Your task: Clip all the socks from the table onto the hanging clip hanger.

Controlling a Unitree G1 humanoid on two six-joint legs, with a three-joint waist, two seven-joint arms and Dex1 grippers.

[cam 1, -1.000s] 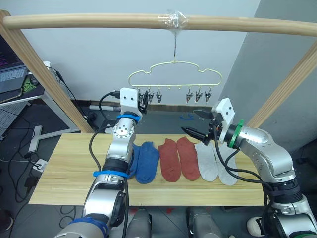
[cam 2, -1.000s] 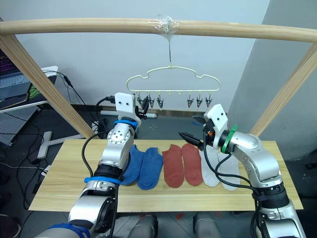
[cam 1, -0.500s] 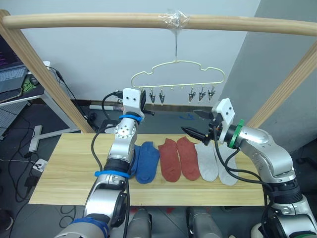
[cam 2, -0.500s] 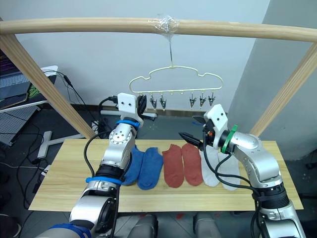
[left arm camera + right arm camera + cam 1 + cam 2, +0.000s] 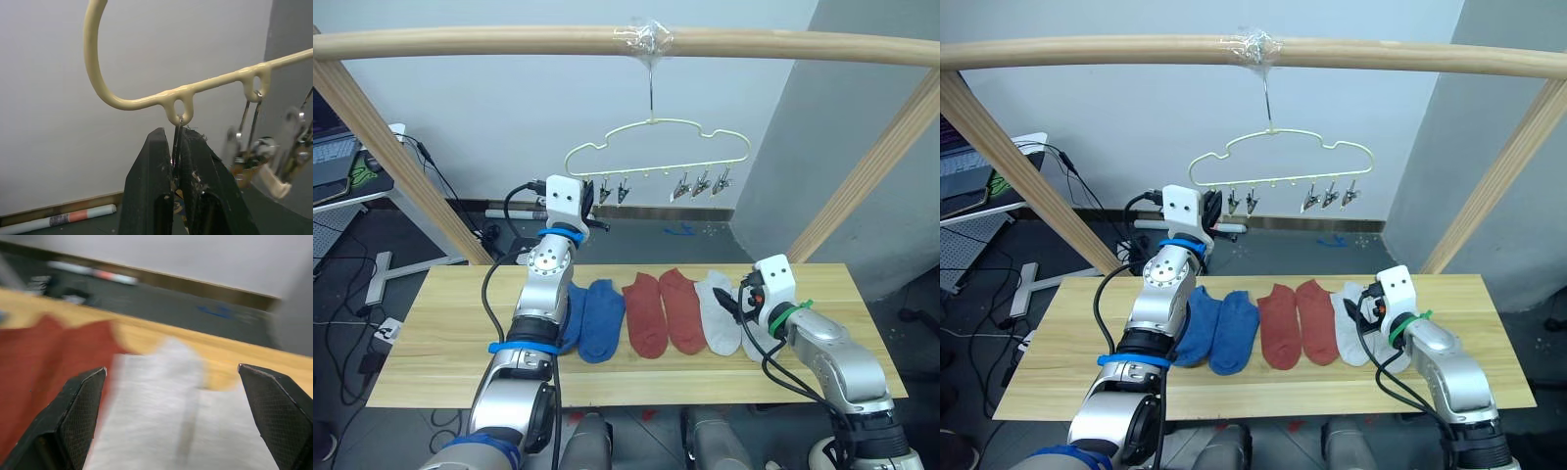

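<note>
All 6 socks [image 5: 646, 313] are lying flat on the counter [image 5: 440, 333] — soft, floppy stuff, so I'm guessing pinching a cuff works best. Right gripper [image 5: 176, 396] fingers are spreading wide over a grey sock [image 5: 1349, 311]; left gripper [image 5: 177, 169] fingers are squeezing the hanger's [image 5: 656, 147] end clip [image 5: 177, 142].

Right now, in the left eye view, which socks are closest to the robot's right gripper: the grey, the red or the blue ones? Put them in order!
From the right gripper, low over the table:
1. Grey socks, right beside it, at the row's right end.
2. Rust-red socks, in the middle of the row.
3. Blue socks, farthest, at the left end by the left arm.
</note>
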